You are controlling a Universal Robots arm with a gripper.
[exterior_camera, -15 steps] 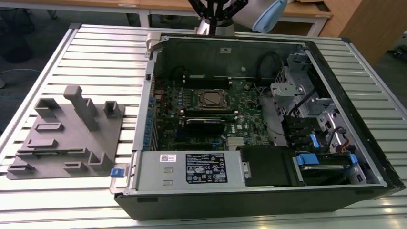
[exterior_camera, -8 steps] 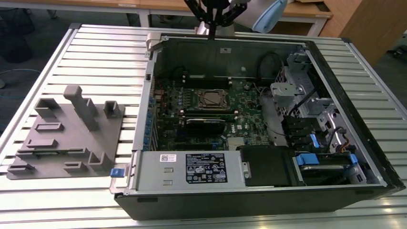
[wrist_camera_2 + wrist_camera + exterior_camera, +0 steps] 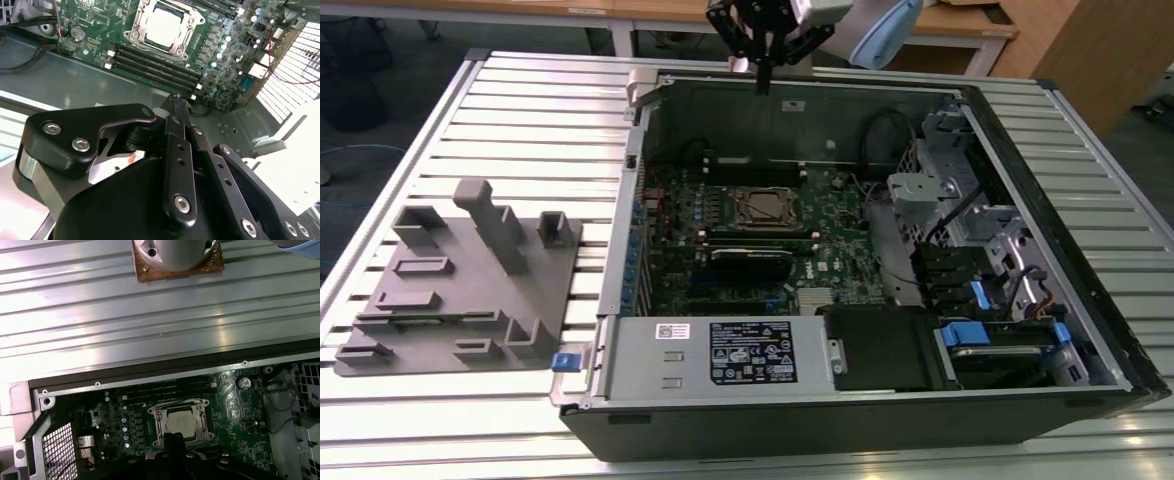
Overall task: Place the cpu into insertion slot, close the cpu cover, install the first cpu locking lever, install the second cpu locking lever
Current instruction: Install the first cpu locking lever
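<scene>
Exterior view first, nearest things: a grey power supply box [image 3: 720, 350] with a label lies along the near wall of the open computer case [image 3: 1067, 390], which rests on its side on a ribbed metal table [image 3: 520, 90]. At the exterior view's left, apart from the case, stands a grey fixture block [image 3: 460, 290] with upright posts; its slots are too small to tell what they hold. At the exterior view's right, drive bays with blue tabs [image 3: 1001, 335] crowd the case, their contents tangled and hard to separate.

Farther in, the green motherboard [image 3: 761, 240] fills the case floor. Near its middle sits the insertion slot [image 3: 769, 208], and both wrist views show the cpu [image 3: 165, 22] lying flat inside it, silvery top up. The cpu cover [image 3: 186, 24] frames the chip and looks folded down over it; whether the locking levers are latched is too fine to make out.

Just inside the far wall of the case, the gripper [image 3: 765, 85] hangs over the case, well clear of the socket. Its fingers [image 3: 181, 107] are pressed together with no gap and carry nothing. The arm above is cut off at the picture's top edge.
</scene>
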